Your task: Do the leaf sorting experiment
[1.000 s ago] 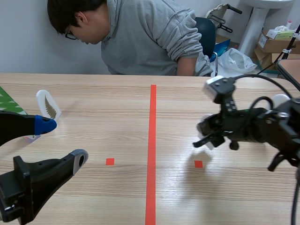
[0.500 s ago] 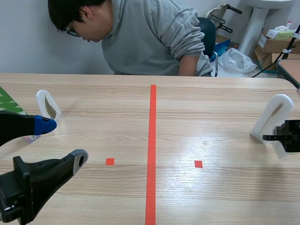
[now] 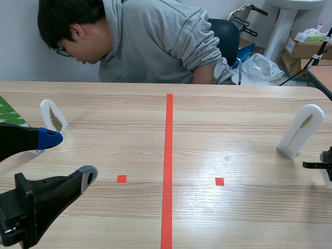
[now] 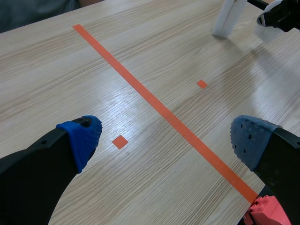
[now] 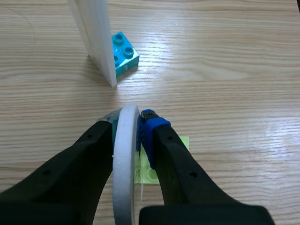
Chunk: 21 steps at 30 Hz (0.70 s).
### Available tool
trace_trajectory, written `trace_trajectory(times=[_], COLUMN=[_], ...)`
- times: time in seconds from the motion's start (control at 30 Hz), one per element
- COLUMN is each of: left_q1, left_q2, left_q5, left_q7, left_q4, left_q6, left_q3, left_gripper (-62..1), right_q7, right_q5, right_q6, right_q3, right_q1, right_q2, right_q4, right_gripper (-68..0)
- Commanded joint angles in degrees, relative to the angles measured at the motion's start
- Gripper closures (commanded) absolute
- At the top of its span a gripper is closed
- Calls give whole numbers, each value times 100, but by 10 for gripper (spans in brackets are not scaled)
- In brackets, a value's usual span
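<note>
The right hand, clamped on a white plaque, has retreated to the scene's right edge, leaving a leaf plaque standing on the tabletop there, seemingly sorted; the left hand gapes apart.

A lab-style test room: a pale wooden table marked with orange-red tape lines, a person in a grey hoodie seated across it from the left claw, brown cardboard boxes and a white plastic bag far beyond.
</note>
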Motion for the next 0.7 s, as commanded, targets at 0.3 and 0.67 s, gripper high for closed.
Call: trace_trajectory(times=[0.3,0.67], left_q1=[13,15], left_q2=[44,44], left_q5=[-79,-79], left_q7=[-92,-90], left_q4=[17,17], left_q6=[-9,-9], left_q3=[-15,-15], left_gripper=[-587,-587], right_q7=[243,343], right_q5=[190,188], right_q6=[376,431], right_q3=[-133,-378], right_q1=[599,763], right_q2=[92,0], right_q4=[-848,-1113], right_gripper=[-22,-114])
